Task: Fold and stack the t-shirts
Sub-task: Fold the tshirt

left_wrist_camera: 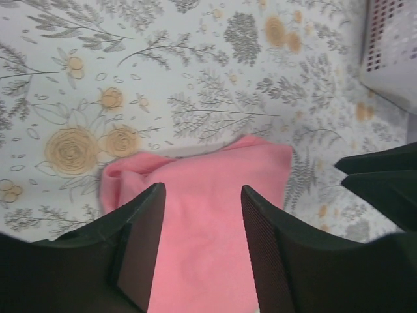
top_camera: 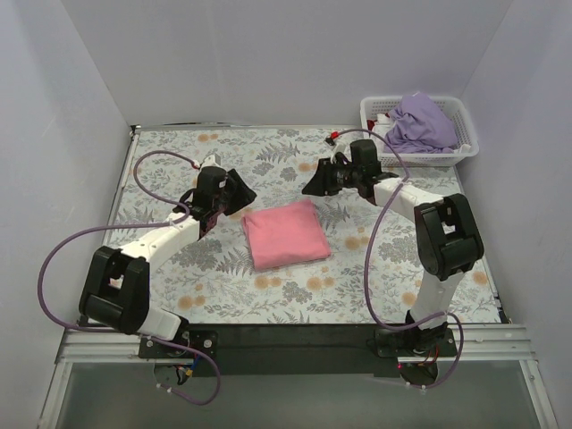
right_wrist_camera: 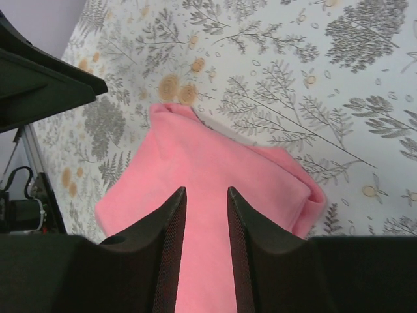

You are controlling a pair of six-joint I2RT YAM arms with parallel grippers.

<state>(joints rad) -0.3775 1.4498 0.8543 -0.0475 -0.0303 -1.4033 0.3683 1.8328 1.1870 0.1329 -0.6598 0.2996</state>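
A salmon pink t-shirt [top_camera: 284,233] lies folded into a compact square on the tablecloth between the arms. It shows in the left wrist view [left_wrist_camera: 215,195] and in the right wrist view [right_wrist_camera: 215,169]. A lavender t-shirt [top_camera: 420,123] lies crumpled in the white basket at the back right. My left gripper [top_camera: 241,195] is open and empty, above the cloth's left far corner. My right gripper [top_camera: 311,186] is open and empty, above its far right corner. Neither touches the cloth.
The white lattice basket [top_camera: 460,114] stands at the back right corner; its corner shows in the left wrist view [left_wrist_camera: 391,52]. The floral tablecloth [top_camera: 223,295] covers the table. White walls enclose three sides. Purple cables loop from both arms.
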